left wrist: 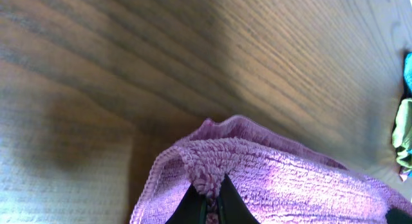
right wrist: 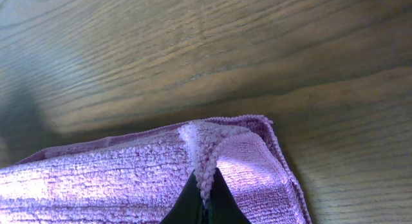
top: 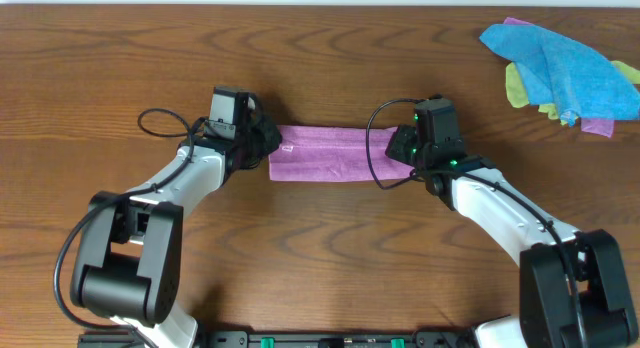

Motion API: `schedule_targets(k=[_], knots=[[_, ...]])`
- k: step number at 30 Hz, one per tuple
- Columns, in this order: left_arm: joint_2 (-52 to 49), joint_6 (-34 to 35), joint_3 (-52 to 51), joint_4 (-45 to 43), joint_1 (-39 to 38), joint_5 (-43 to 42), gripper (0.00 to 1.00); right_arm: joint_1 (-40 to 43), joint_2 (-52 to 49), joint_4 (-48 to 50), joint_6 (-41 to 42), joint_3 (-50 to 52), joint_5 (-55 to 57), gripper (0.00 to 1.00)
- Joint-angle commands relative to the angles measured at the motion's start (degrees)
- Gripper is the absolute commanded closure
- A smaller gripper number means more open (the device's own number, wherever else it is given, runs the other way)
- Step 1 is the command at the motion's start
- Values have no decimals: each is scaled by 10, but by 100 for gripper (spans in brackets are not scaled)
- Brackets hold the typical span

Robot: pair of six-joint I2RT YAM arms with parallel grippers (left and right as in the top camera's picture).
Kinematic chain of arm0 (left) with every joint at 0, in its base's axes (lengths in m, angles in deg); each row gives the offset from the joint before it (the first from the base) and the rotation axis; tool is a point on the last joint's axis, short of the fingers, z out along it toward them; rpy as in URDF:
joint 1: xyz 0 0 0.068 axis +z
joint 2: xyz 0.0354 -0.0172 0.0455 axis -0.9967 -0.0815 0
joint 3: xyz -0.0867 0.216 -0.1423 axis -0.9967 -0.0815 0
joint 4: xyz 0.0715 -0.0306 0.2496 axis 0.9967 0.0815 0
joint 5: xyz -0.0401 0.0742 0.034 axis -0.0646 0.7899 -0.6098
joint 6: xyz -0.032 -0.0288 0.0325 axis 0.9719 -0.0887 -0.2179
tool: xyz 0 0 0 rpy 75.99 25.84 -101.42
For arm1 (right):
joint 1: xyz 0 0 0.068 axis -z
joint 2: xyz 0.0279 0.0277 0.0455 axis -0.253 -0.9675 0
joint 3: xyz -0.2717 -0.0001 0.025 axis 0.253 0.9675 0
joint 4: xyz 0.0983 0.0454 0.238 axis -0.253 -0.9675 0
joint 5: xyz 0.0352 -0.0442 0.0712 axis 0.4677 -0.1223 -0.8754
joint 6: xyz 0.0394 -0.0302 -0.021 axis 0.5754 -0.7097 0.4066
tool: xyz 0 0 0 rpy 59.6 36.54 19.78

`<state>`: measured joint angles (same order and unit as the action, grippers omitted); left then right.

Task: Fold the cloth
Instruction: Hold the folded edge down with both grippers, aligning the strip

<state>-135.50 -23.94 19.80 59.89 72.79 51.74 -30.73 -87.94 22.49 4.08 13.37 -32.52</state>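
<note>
The cloth [top: 335, 154] lies near the middle of the wooden table [top: 320, 268], folded into a long, narrow strip running left to right. The left gripper [top: 272, 146] is clamped on its left end and the right gripper [top: 400, 148] on its right end. In each wrist view the dark fingers [left wrist: 226, 201] [right wrist: 193, 201] pinch a raised ridge of lilac pile, with the layered corner spread out beyond them.

A loose heap sits well apart at the far right corner of the table. It holds a bright blue cloth [top: 560, 53] on top and a yellow-green cloth [top: 515, 85] poking out beneath. A lilac scrap [top: 598, 126] at its lower edge is possibly a third cloth, though too little shows to be sure. A black cable [top: 160, 118] loops out beside the left arm, held up above the wood. Nothing rests on the strip or between the two grippers.

Bare wood surrounds the strip on its far and near long sides. The arms' bases stand at the near edge, left and right. The table's far edge runs along the top of the overhead view.
</note>
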Motion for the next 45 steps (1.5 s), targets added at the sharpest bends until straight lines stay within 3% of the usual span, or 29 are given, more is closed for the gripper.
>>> schedule_targets(k=[1, 38, 40, 42, 45], knots=[[-17, -12, 13, -8, 14, 49, 94, 23, -11, -3, -17, -8, 73, 99], [-28, -27, 14, -34, 13, 77, 94, 23, -30, -7, -17, -8, 120, 99], [-28, -27, 14, -34, 13, 77, 93, 23, -30, -7, -17, -8, 120, 93], [-28, -27, 14, -34, 13, 78, 89, 23, -30, -7, -17, -8, 121, 80], [-28, -27, 14, -35, 13, 79, 87, 23, -30, -6, -17, -8, 126, 76]])
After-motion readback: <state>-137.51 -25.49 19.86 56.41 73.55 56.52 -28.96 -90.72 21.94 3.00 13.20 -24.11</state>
